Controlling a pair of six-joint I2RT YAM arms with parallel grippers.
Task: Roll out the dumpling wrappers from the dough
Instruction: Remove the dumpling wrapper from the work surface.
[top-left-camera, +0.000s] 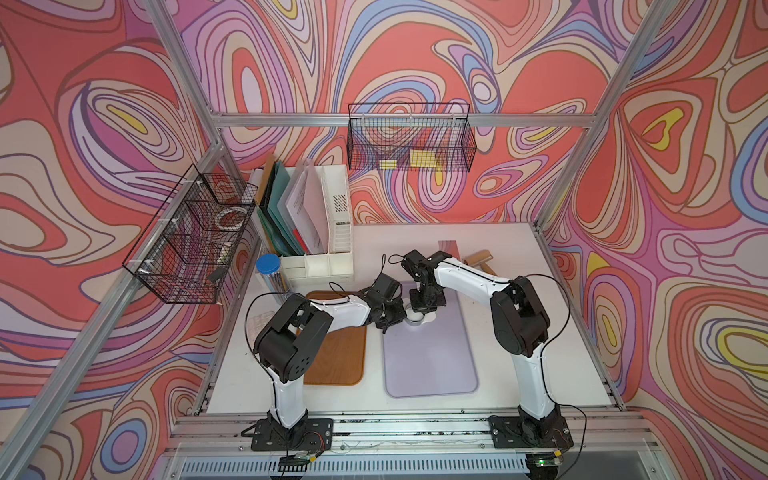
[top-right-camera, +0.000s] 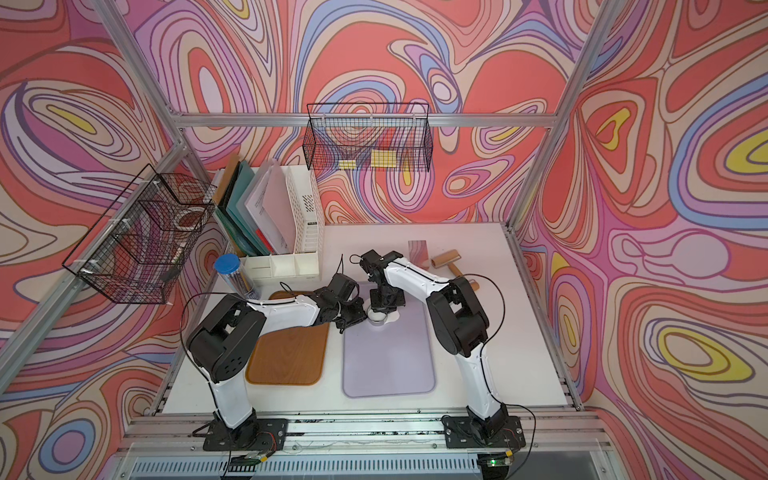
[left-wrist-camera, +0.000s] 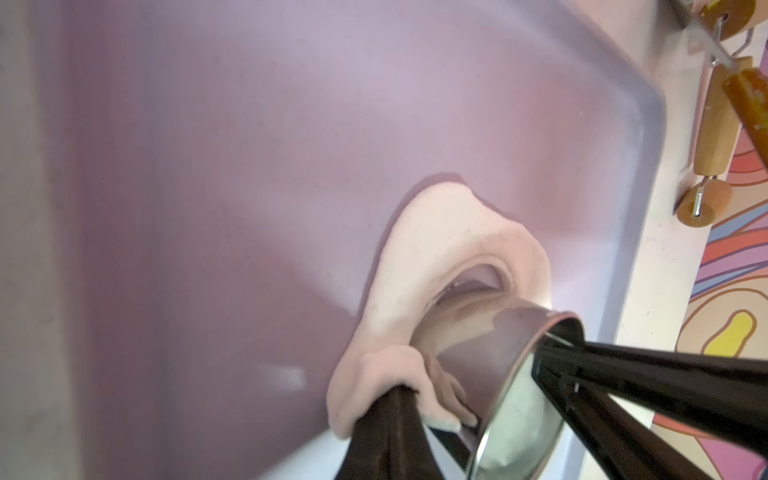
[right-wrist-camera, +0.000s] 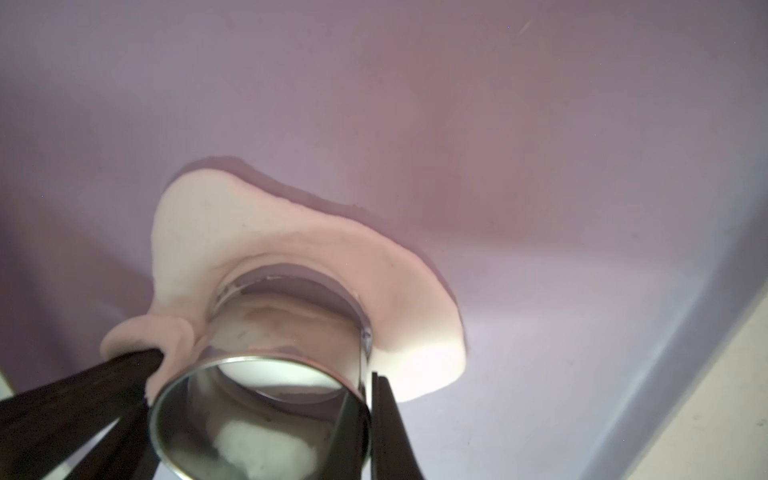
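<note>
The right gripper is clamped on the wall of the steel cup, which stands pressed into the dough on the purple tray. The left gripper is closed, pinching the ragged dough edge just beside the cup. Recommended: hold the cup flat and peel the scrap low and slowly outward, so the dumpling wrapper inside neither tears nor lifts.

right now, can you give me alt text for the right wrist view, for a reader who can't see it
A small steel cup stands pressed into a thin ragged sheet of white dough on a lilac tray. The right claw grips the cup's wall; the left claw pinches the dough's edge beside it.
</note>
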